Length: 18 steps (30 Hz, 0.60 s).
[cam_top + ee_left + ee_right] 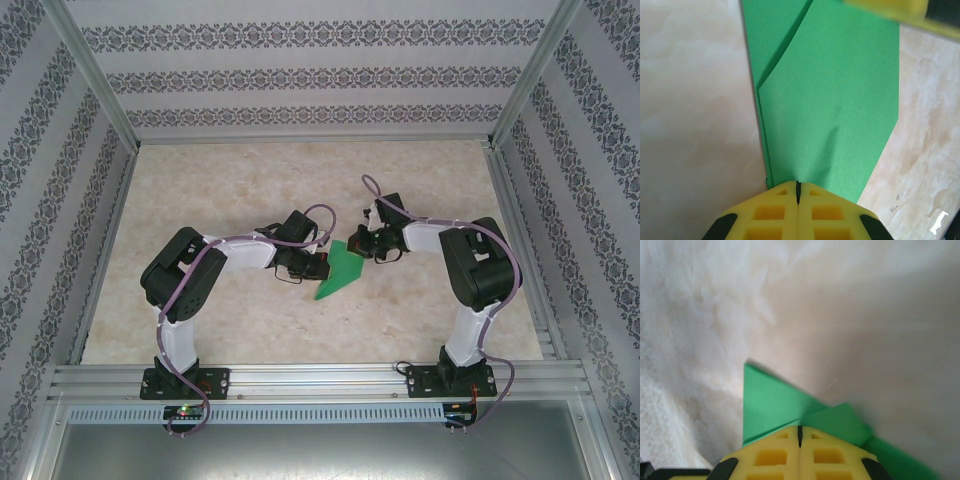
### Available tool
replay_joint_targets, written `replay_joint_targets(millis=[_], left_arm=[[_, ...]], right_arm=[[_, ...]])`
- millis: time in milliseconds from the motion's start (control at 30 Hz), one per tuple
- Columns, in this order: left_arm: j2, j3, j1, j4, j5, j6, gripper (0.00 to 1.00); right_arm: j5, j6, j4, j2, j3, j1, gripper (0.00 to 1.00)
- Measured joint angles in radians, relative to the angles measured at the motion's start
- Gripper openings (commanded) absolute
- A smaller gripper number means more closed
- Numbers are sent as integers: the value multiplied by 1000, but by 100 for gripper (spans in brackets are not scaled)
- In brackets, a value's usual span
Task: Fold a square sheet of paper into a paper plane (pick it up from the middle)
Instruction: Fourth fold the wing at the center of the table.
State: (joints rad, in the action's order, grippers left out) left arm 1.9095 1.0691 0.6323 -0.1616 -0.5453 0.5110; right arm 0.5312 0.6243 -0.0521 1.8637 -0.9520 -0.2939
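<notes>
Press the fold flat with closed fingertips, without dragging the sheet. The square sheet of paper (338,270), partly folded, lies mid-way across the table (200,180). The left gripper (798,186) is nearly closed and the right gripper (800,429) fully closed, tips at opposite ends of the paper; a pinch cannot be confirmed. Both arms reach inward, wrists pitched down.

A pale, marble-patterned worktop (230,180) is spreading across the enclosure floor. Walls papered in grey floral bands (310,75) are closing it in on three sides, and aluminium rails (320,378) are running along its near edge.
</notes>
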Motion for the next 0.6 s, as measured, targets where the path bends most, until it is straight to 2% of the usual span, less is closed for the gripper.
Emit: replay_joint_targets(millis=[133, 333, 467, 600], left_arm=[[1, -1, -2, -3, -3, 0, 0], [1, -1, -4, -5, -11, 0, 0], [1, -1, -5, -7, -12, 0, 0], [1, -1, -5, -7, -14, 0, 0]], right_arm=[[-55, -1, 4, -2, -10, 75, 0], [-96, -3, 21, -80, 15, 100, 0], [-78, -2, 54, -160, 62, 62, 0], [-56, 2, 66, -161, 79, -25, 0]])
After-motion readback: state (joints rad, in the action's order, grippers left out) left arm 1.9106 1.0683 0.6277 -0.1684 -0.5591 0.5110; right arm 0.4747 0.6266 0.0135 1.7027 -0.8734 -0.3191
